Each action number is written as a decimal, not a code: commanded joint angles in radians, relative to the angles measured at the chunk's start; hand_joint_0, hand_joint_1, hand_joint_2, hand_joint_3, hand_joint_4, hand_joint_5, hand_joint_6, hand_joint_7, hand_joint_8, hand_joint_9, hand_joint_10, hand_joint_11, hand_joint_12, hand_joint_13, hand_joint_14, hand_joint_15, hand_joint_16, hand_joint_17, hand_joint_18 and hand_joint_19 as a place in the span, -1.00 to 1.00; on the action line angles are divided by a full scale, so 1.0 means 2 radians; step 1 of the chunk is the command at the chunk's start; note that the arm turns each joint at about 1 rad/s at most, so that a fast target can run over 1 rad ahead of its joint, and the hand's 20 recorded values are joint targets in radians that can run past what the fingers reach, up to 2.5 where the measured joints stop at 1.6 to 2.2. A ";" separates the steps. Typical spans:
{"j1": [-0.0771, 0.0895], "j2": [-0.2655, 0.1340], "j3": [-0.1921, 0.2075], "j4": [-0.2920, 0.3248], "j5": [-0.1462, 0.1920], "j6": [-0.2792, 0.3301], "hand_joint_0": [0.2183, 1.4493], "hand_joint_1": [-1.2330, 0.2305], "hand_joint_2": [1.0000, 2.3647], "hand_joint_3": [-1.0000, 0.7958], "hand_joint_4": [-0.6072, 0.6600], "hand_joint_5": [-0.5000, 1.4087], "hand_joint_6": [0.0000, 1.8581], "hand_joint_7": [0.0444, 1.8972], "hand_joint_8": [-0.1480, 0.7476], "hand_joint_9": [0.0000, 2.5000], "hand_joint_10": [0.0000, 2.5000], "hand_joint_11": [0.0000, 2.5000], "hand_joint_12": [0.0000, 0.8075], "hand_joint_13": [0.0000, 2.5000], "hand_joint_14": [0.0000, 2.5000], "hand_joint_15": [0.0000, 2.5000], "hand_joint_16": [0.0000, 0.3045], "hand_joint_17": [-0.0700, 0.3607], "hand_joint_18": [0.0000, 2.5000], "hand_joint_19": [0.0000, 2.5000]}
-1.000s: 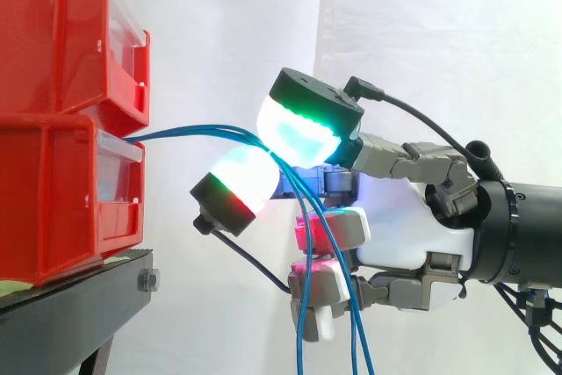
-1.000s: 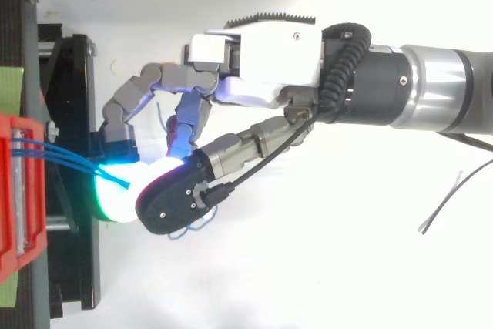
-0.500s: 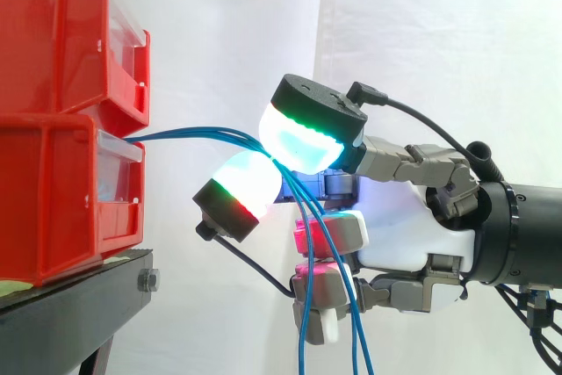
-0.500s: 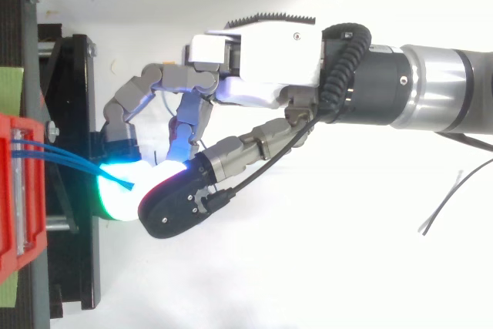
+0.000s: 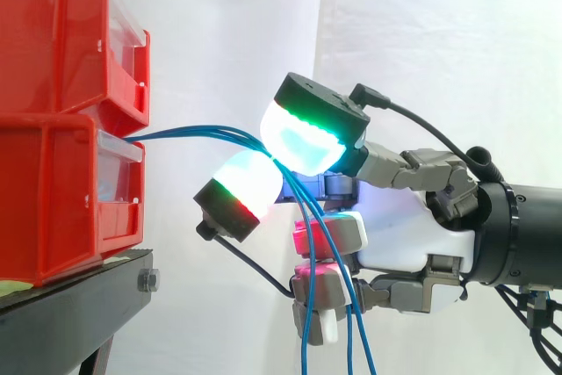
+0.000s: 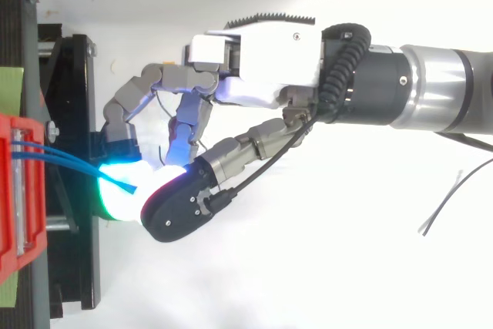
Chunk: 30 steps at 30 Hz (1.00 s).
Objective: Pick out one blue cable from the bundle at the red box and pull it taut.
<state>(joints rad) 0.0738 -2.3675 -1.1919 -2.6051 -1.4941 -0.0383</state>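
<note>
We see the hand (image 5: 413, 234) near the red bins (image 5: 53, 191), its fingers (image 5: 303, 138) clamped on the blue cables (image 5: 202, 132). These run from the lower bin to the pinch — then hang down past the palm.

The arm (image 6: 439, 98) comes in level from the right, its hand (image 5: 404, 234) curling fingers (image 5: 307, 133), glowing tips seemingly pinched together.

The hand (image 5: 406, 236) has a white palm shell and grey segmented fingers (image 6: 128, 101). Its black-capped pads (image 5: 303, 140) glow white-cyan, edged green or red. At the right, the arm (image 6: 443, 86) is silver with a black wrist.
</note>
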 commanded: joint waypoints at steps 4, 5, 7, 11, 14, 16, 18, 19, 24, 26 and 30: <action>0.001 0.000 0.000 -0.001 0.000 0.000 -0.01 -0.60 -1.00 -0.44 -0.24 -0.64 0.04 0.03 -0.06 0.06 -0.98 -0.21 -0.17 0.00 -0.98 -0.42 -0.70 -0.20 -0.23 -0.37; 0.000 0.000 0.000 -0.001 0.000 0.000 -0.01 -0.61 -1.00 -0.44 -0.25 -0.64 0.04 0.02 -0.05 0.06 -0.98 -0.21 -0.17 0.00 -0.98 -0.42 -0.70 -0.20 -0.23 -0.37; 0.000 0.000 0.000 0.000 0.000 0.000 -0.01 -0.61 -1.00 -0.44 -0.27 -0.64 0.04 0.03 -0.08 0.06 -0.98 -0.20 -0.17 0.00 -0.98 -0.43 -0.70 -0.19 -0.23 -0.38; 0.001 0.000 0.000 0.000 0.000 0.000 0.00 -0.62 -1.00 -0.44 -0.36 -0.64 0.04 0.01 -0.12 0.08 -0.98 -0.19 -0.18 0.01 -0.98 -0.42 -0.69 -0.18 -0.22 -0.38; 0.000 0.000 0.000 0.000 0.000 0.000 -0.13 -0.62 -1.00 -0.44 -0.19 -0.65 0.03 -0.07 -0.11 0.09 -0.98 -0.17 -0.15 0.02 -0.98 -0.42 -0.68 -0.17 -0.19 -0.40; 0.000 0.000 0.000 0.000 0.000 0.000 -0.21 -0.62 -1.00 -0.44 -0.09 -0.64 0.03 -0.14 -0.10 0.10 -0.98 -0.17 -0.14 0.02 -0.98 -0.42 -0.67 -0.16 -0.19 -0.39; 0.001 0.000 0.000 0.000 0.000 0.000 -0.28 -0.56 -1.00 -0.44 -0.05 -0.64 0.02 -0.13 -0.09 0.10 -0.98 -0.16 -0.14 0.02 -0.98 -0.41 -0.67 -0.15 -0.20 -0.38; 0.000 0.000 0.000 0.000 0.000 0.000 -0.28 -0.55 -1.00 -0.44 -0.04 -0.64 0.02 -0.14 -0.09 0.11 -0.98 -0.16 -0.14 0.02 -0.98 -0.41 -0.67 -0.15 -0.20 -0.38; 0.000 0.000 0.000 0.000 -0.002 0.000 -0.36 -0.38 -1.00 -0.44 -0.01 -0.64 0.00 -0.16 -0.08 0.13 -0.98 -0.16 -0.14 0.03 -0.98 -0.41 -0.67 -0.15 -0.20 -0.37; 0.000 0.000 0.000 0.000 -0.002 0.000 -0.37 -0.32 -1.00 -0.44 0.00 -0.64 0.00 -0.17 -0.08 0.13 -0.98 -0.17 -0.13 0.03 -0.98 -0.42 -0.67 -0.15 -0.20 -0.37; 0.001 0.000 0.000 0.000 -0.002 0.000 -0.40 -0.21 -1.00 -0.44 0.02 -0.63 -0.02 -0.13 -0.07 0.13 -0.98 -0.18 -0.12 0.03 -0.98 -0.42 -0.67 -0.14 -0.20 -0.37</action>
<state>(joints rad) 0.0738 -2.3674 -1.1919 -2.6047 -1.4986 -0.0383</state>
